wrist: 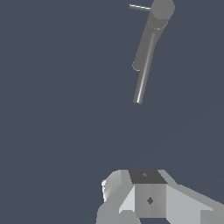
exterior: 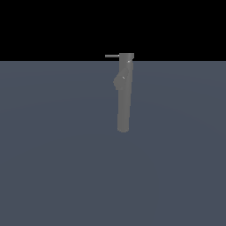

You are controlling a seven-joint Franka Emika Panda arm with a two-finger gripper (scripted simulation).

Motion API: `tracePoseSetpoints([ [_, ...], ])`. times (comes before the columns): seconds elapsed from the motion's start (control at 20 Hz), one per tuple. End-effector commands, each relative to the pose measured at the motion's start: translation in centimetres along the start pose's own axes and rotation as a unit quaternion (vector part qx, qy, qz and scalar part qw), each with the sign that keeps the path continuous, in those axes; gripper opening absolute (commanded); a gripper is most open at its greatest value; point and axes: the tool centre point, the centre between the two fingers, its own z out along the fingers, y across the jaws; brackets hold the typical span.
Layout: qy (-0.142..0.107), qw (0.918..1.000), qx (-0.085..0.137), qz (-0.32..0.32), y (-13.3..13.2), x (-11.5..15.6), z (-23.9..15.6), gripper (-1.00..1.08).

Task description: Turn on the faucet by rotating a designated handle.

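Observation:
The faucet (exterior: 124, 95) is a matte grey tube standing upright on the dark floor, with a rounded side bump and a wider capped end at its top. The handle (exterior: 111, 56) is a thin light-grey rod sticking out from that cap toward the exterior view's left. The wrist view shows the faucet (wrist: 148, 48) and the handle (wrist: 139, 7) well ahead of my gripper (wrist: 146, 176). The gripper's fingers appear pressed together as one block, holding nothing and touching nothing. The gripper and arm do not show in the exterior view.
A flat dark grey-blue floor (exterior: 53, 154) surrounds the faucet. Beyond its far edge the background is black. No other objects show.

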Motion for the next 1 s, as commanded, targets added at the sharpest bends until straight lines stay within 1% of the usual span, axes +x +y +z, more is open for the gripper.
tracePoseSetpoints([
  [0.0,0.000,1.0000,0.000,0.000,0.0,0.0,0.0,-1.00],
  [0.15,0.005,1.0000,0.001,0.001,-0.3,0.2,-0.3,-1.00],
  [0.4,0.021,0.9997,0.004,0.005,-1.2,0.6,-1.2,-1.00],
  [0.65,0.021,0.9998,0.004,0.006,-1.1,0.8,-1.1,-1.00],
  [0.95,0.020,0.9997,0.003,0.011,-0.9,2.3,-1.0,-1.00],
])
